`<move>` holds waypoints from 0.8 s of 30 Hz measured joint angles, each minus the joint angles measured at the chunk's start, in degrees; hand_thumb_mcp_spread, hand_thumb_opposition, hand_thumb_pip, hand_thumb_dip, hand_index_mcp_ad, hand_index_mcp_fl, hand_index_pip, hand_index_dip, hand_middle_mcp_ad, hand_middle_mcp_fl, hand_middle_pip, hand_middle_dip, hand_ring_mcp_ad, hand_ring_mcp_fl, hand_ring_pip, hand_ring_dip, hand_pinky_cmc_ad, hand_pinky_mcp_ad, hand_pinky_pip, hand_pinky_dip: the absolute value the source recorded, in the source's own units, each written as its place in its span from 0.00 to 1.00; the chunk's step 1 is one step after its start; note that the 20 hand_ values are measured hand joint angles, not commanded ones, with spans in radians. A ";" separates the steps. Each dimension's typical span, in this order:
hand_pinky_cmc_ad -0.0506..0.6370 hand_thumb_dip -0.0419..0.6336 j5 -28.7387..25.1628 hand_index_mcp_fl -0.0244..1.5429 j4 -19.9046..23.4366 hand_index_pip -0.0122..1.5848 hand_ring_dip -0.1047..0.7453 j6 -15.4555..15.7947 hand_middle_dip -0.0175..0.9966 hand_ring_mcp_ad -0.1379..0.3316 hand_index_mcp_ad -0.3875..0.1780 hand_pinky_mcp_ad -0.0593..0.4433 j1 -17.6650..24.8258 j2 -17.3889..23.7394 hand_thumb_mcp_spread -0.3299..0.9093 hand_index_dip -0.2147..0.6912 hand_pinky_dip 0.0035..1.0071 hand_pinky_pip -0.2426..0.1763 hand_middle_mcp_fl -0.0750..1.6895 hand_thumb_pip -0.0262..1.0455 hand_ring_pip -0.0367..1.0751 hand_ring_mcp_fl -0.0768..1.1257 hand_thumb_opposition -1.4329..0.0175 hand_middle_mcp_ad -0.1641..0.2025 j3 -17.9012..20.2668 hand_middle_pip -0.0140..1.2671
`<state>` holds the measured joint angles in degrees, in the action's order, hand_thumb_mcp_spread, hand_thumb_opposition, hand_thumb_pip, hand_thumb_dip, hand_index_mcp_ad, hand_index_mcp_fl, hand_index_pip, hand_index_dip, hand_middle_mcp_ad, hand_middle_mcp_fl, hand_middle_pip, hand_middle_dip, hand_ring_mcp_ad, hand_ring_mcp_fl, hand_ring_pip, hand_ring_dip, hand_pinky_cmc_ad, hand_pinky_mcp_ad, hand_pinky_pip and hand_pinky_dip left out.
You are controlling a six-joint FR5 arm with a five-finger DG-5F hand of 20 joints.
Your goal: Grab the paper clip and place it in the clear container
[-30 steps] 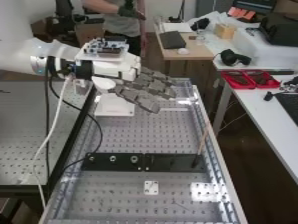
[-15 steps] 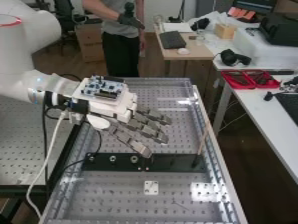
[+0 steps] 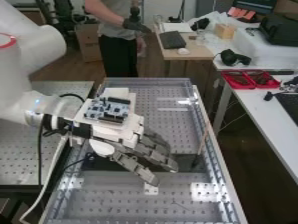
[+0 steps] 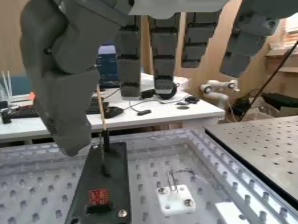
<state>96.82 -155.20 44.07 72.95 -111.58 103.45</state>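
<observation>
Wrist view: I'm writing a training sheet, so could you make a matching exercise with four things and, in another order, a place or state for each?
1. Hand
2. Thin stick
3. Red block
4. White plate

A. Beside the black strip, on the perforated surface
B. Lying on the black strip
C. In the air, fingers extended
D. Standing nearly upright

Pairs: 1-C, 2-D, 3-B, 4-A

Paper clip [image 4: 171, 181] on white plate, beside black strip

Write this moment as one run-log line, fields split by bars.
hand: open, empty | clip: on white plate | stick: standing on black base | grasp: not yet
</observation>
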 joint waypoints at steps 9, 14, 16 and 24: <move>0.55 0.41 7.04 0.28 -1.11 0.41 0.22 2.64 0.34 0.51 0.56 0.69 -2.47 -3.59 0.66 0.36 0.19 0.67 0.17 0.40 0.15 0.10 0.44 0.71 -3.97 0.11; 0.56 0.42 9.98 0.27 0.55 0.50 0.22 3.85 0.32 0.51 0.56 0.67 -3.75 -4.78 0.68 0.36 0.19 0.67 0.17 0.41 0.15 0.10 0.44 0.70 -4.92 0.11; 0.56 0.42 10.86 0.27 0.93 0.51 0.22 4.27 0.33 0.51 0.55 0.67 -4.26 -5.41 0.68 0.36 0.19 0.67 0.17 0.41 0.15 0.10 0.44 0.70 -5.53 0.11; 0.56 0.42 16.07 0.24 1.14 0.57 0.23 6.77 0.32 0.47 0.54 0.67 -6.16 -8.67 0.68 0.36 0.19 0.70 0.17 0.41 0.15 0.11 0.43 0.70 -8.50 0.11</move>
<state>112.89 -154.06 50.84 66.78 -120.25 94.95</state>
